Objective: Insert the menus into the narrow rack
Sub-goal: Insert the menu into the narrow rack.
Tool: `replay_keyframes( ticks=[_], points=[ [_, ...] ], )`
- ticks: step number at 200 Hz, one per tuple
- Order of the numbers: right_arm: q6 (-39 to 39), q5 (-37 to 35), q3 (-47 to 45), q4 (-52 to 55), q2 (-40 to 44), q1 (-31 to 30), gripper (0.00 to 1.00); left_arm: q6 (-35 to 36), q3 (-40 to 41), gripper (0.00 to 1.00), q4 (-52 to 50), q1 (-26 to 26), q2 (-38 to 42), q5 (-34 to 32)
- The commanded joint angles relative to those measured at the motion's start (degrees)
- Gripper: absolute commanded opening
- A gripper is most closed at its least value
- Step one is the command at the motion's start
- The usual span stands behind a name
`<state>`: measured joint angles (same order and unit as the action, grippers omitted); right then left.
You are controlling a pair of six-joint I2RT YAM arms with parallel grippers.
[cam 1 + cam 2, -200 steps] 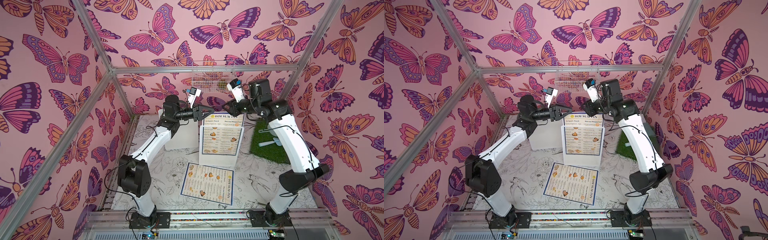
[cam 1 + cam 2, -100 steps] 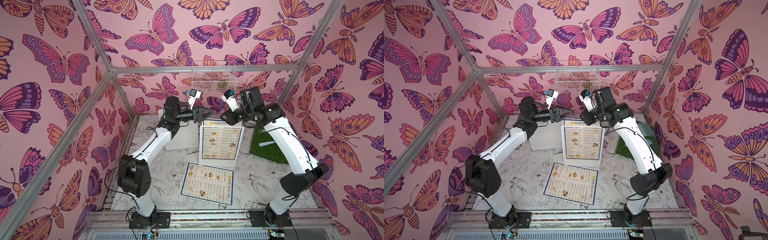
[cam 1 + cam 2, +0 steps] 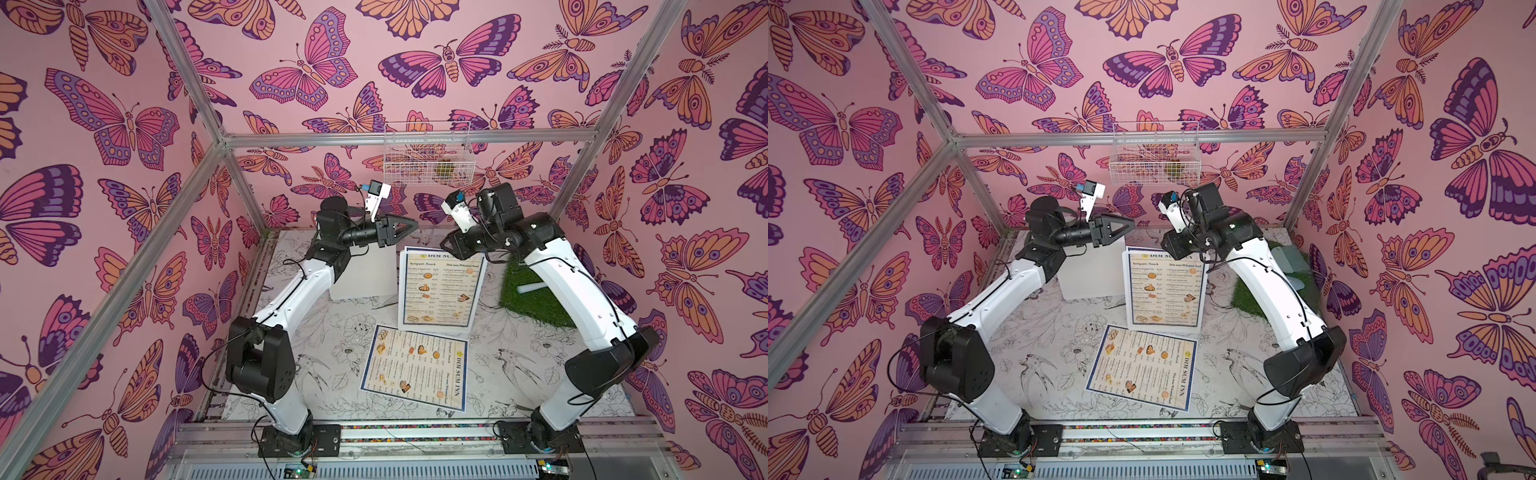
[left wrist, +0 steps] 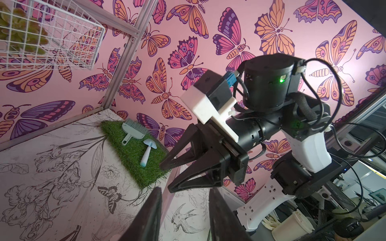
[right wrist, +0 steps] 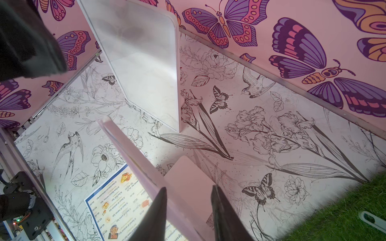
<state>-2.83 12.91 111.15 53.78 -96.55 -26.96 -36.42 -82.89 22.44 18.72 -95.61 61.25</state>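
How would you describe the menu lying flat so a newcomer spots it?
On the flower-printed table, two blue-bordered sheets sit mid-table. The flat menu lies face up, heading turned sideways; the other menu stands upright behind it.

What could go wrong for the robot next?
1. The right gripper is open close by the top of the upright menu; a bump might tip it.
2. The flat menu lies flush on the table; a pinch may slip off it.
3. It may bend instead of sliding into the empty clear rack.
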Motion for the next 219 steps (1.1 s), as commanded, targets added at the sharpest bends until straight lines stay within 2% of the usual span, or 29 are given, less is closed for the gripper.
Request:
replay_keyframes(
  ticks=[1,62,116,146,174,219],
  points=[
    [0.55,0.74,-0.87,-0.17,1.55,-0.72,0.38,1.37,1.70,0.41,0.82,-0.57,2.01,-0.78],
    [0.37,0.62,-2.87,-0.61,1.97,-0.91,0.38,5.86,4.09,0.45,-4.90,-0.88,4.71,-4.28],
    [-0.07,-0.35,2.55,-0.13,1.32,-0.90,0.42,11.02,6.26,0.47,-12.00,-0.97,8.90,-9.50],
    [0.89,-3.60,1.47,-1.20,1.06,-0.90,0.42,13.63,10.96,0.49,-15.86,-0.88,13.60,-16.17],
    [0.71,-7.56,-0.90,-1.55,1.00,-0.92,0.36,15.51,16.90,0.51,-18.72,-0.35,18.85,-23.80],
    [0.80,-7.37,-5.74,-3.26,2.13,-0.97,0.35,15.51,23.04,0.51,-19.79,-0.26,21.93,-25.70]
  ],
)
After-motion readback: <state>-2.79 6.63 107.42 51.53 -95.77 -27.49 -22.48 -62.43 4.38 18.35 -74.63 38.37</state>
